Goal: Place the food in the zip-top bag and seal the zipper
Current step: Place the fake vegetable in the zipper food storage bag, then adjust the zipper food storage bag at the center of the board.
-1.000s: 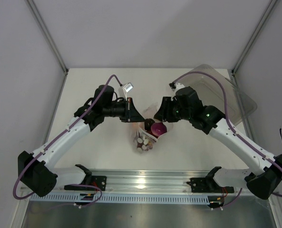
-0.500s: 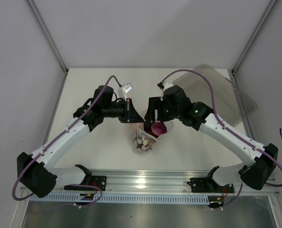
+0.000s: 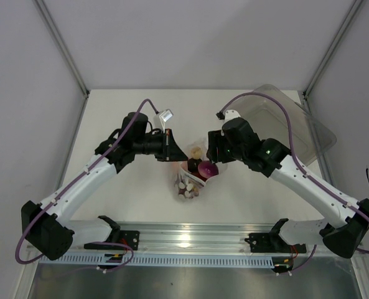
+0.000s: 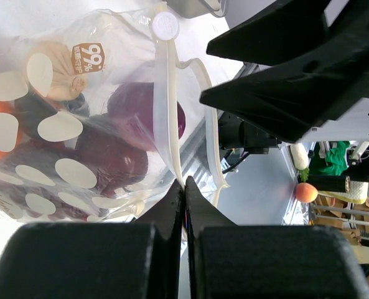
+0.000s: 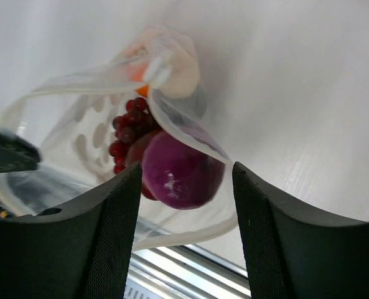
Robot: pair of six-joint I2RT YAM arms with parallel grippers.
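Left wrist view has the left pincer (image 4: 185,187) clenched on one end of the zipper (image 4: 164,106), the strip running straight away from it — the zip-top bag (image 4: 66,68), food (image 4: 134,115) inside, gapes just beneath the released right pincer (image 5: 184,173).

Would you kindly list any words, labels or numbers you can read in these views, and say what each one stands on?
"99%": on a small brown label printed on the zip-top bag, left wrist view.
The tiny characters above it on that label are too small to read.
No other readable text in any view.
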